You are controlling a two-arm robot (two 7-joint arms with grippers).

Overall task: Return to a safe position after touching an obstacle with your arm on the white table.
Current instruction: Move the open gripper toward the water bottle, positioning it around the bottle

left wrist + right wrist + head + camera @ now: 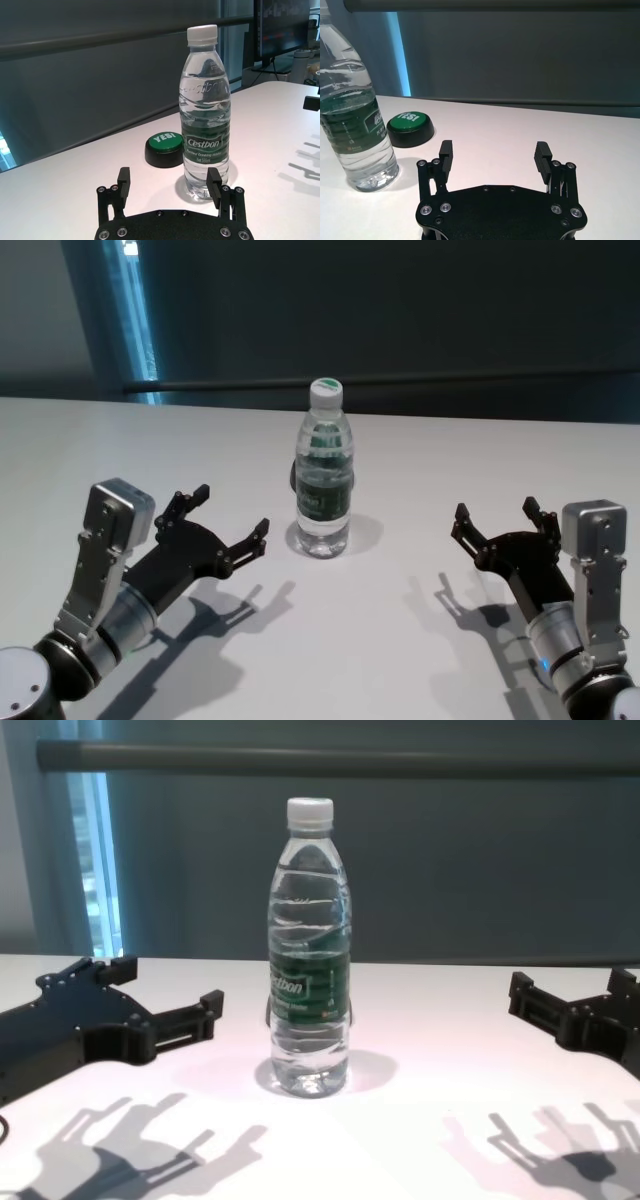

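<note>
Mid-worktop (420, 640), bottle (324, 480) upright, white cap on, green button (163, 148) just behind it, left pincer (226, 520) released, hovering near bottle's left without touching, right pincer (497, 519) released, well apart on bottle's right, above white surface

The white table (400, 640) carries an upright clear water bottle (324, 472) with a white cap and green label band. Just behind the bottle sits a black button (164, 149) with a green top reading "YES!".
</note>
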